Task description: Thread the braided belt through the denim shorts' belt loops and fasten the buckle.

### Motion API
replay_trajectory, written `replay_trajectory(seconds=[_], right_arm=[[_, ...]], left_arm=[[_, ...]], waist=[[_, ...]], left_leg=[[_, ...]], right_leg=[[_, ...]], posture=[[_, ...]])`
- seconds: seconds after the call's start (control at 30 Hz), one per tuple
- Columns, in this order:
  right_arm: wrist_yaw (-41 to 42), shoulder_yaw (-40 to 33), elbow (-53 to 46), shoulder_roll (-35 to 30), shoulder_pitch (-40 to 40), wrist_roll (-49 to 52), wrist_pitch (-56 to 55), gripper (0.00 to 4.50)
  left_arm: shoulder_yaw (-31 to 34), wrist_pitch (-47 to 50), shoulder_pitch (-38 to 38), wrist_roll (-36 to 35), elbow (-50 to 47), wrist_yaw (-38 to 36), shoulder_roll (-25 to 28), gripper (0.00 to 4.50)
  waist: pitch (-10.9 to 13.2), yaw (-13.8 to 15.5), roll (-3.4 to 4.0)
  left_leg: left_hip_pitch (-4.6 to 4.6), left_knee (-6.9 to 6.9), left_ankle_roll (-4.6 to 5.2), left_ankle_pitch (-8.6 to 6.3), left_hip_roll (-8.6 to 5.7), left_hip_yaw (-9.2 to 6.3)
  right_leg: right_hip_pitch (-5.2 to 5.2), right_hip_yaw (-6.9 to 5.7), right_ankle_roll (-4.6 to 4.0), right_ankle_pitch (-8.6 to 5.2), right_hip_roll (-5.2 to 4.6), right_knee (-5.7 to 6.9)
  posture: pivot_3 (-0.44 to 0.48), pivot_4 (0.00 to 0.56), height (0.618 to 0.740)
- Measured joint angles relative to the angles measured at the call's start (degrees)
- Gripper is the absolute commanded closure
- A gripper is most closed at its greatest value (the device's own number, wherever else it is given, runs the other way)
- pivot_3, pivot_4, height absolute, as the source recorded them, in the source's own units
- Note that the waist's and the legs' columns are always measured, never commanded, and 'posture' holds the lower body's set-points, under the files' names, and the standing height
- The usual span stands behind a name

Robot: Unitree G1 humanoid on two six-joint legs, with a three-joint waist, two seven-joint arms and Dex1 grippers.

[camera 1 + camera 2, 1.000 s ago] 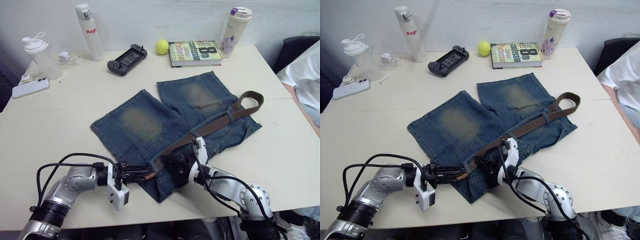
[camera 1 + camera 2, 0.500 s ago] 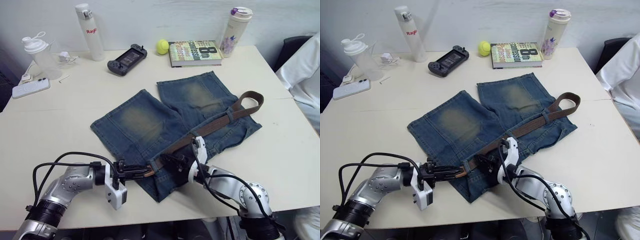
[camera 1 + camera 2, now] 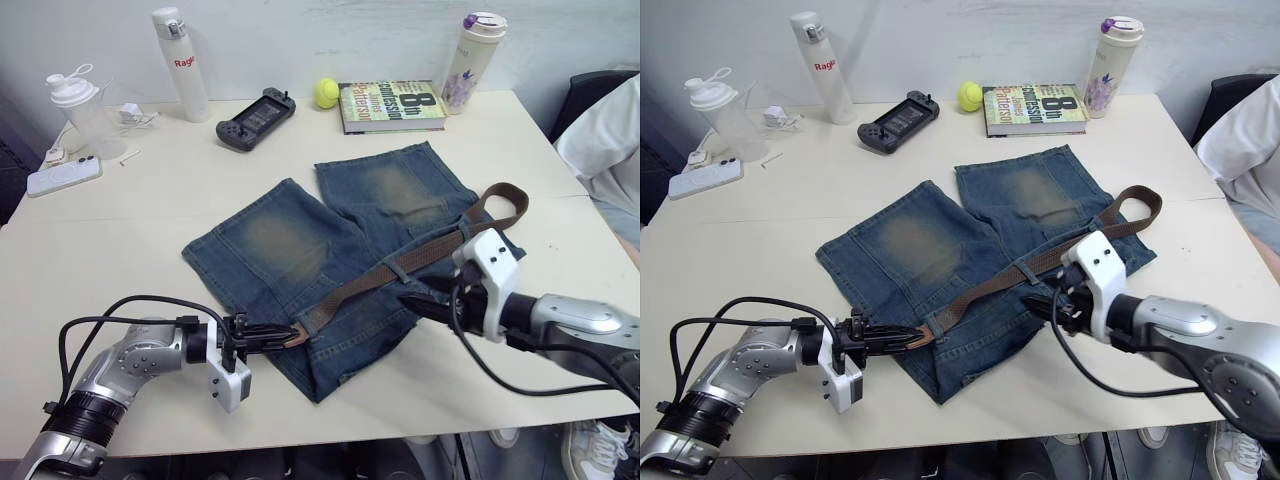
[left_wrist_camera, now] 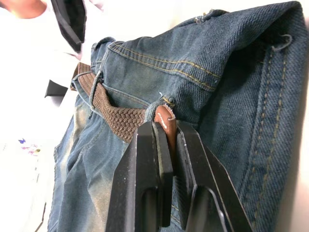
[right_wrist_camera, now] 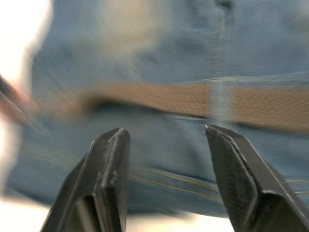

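Left claw (image 4: 165,145) clenched on belt (image 3: 400,268) tip at shorts' (image 3: 330,250) waistband. Right claw (image 5: 166,145) released, above belt mid-run near a loop (image 3: 396,271). Far end doubled beyond right claw.

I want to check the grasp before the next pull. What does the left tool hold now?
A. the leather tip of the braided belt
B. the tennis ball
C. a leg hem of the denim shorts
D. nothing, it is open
A: the left tool is shut on the tan leather tip of the braided belt, at the waistband of the denim shorts.
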Motion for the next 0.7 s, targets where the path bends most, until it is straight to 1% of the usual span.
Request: replay_trajectory(seconds=[0.03, 0.07, 0.1, 0.17, 0.2, 0.27, 0.33, 0.43, 0.6, 0.63, 0.7], right_arm=[[0.92, 0.7, 0.05, -0.37, 0.37, -1.76, -0.92, 1.81], [2.61, 2.89, 0.26, -0.73, 0.84, -6.53, -3.82, 1.81], [3.39, 4.14, 0.5, -0.73, 0.94, -9.13, -5.42, 1.81], [4.89, 9.98, 3.05, -0.25, 0.92, -21.92, -12.07, 1.81], [4.67, 11.18, 4.75, 1.63, 0.71, -25.86, -13.11, 1.81], [4.12, 11.37, 6.08, 5.56, 0.47, -28.62, -13.19, 1.81], [4.11, 10.68, 6.74, 9.32, 0.39, -28.69, -11.6, 1.81], [4.44, 8.86, 6.71, 12.39, 0.77, -27.6, -9.58, 1.81], [6.94, 5.64, 5.93, 13.58, 2.49, -26.67, -7.48, 1.81], [8.52, 3.62, 5.4, 13.57, 3.39, -25.31, -6.71, 1.81], [13.03, -2.55, 4.02, 13.7, 4.53, -17.76, -2.31, 1.81]], left_arm=[[-0.04, 0.03, 0.0, -0.07, -0.09, 0.0, 0.02, 4.5], [-0.11, 0.26, -0.01, -0.18, -0.41, -0.02, 0.05, 4.5], [-0.15, 0.42, -0.02, -0.24, -0.66, -0.03, 0.06, 4.5], [-0.29, 1.1, -0.29, -0.56, -1.23, -0.06, 0.13, 4.5], [-0.35, 1.34, -0.27, -0.74, -1.32, -0.06, 0.15, 4.5], [-0.44, 1.82, -0.27, -0.89, -1.61, -0.07, 0.23, 4.5], [-0.45, 2.25, -0.26, -0.92, -1.89, -0.09, 0.4, 4.5], [-0.45, 2.57, -0.25, -0.93, -2.6, -0.1, 0.58, 4.5], [-0.5, 3.2, -0.2, -0.98, -3.42, -0.1, 0.7, 4.5], [-0.59, 3.34, -0.19, -0.98, -3.45, -0.11, 0.71, 4.5], [-0.64, 3.56, -0.16, -0.98, -3.47, -0.12, 0.73, 4.5]], waist=[[0.0, 0.0, -0.01], [0.02, 0.01, -0.03], [0.02, 0.01, -0.04], [0.02, -0.01, -0.03], [0.02, 0.0, -0.05], [0.02, 0.03, -0.05], [0.01, 0.04, -0.08], [0.0, -0.03, -0.09], [0.0, 0.04, -0.09], [0.0, 0.09, -0.09], [0.0, 0.34, -0.09]], left_leg=[[0.0, 0.0, 0.0, 0.0, 0.0, 0.0], [0.0, 0.05, -0.02, 0.01, 0.0, 0.0], [-0.01, 0.09, -0.04, 0.02, 0.0, 0.02], [0.01, 0.19, -0.09, 0.05, -0.01, 0.06], [0.01, 0.22, -0.1, 0.06, -0.01, 0.04], [0.02, 0.24, -0.13, 0.07, 0.0, 0.02], [0.03, 0.26, -0.15, 0.09, 0.0, 0.0], [0.04, 0.27, -0.15, 0.08, 0.01, 0.0], [0.06, 0.27, -0.1, 0.05, 0.01, -0.01], [0.06, 0.27, -0.08, 0.04, 0.01, -0.01], [0.04, 0.28, -0.02, 0.0, 0.01, -0.02]], right_leg=[[0.01, 0.0, 0.0, 0.0, 0.0, 0.0], [0.01, 0.0, 0.0, 0.0, 0.0, 0.01], [0.01, 0.01, 0.01, 0.0, 0.0, 0.04], [0.04, 0.03, 0.02, 0.01, -0.01, 0.09], [0.06, 0.03, 0.02, 0.01, -0.01, 0.09], [0.09, 0.02, 0.02, 0.01, 0.0, 0.09], [0.12, 0.0, 0.02, 0.01, 0.01, 0.1], [0.14, 0.0, 0.02, 0.01, 0.02, 0.11], [0.17, 0.01, 0.01, 0.01, 0.01, 0.1], [0.18, 0.0, 0.01, 0.01, 0.0, 0.09], [0.2, -0.01, 0.02, 0.01, 0.0, 0.09]], posture=[[0.0, 0.15, 0.74], [0.0, 0.15, 0.74], [0.0, 0.15, 0.74], [0.0, 0.15, 0.74], [0.0, 0.15, 0.74], [0.0, 0.15, 0.74], [0.0, 0.15, 0.74], [0.0, 0.15, 0.74], [0.0, 0.15, 0.74], [0.0, 0.15, 0.74], [0.0, 0.15, 0.74]])
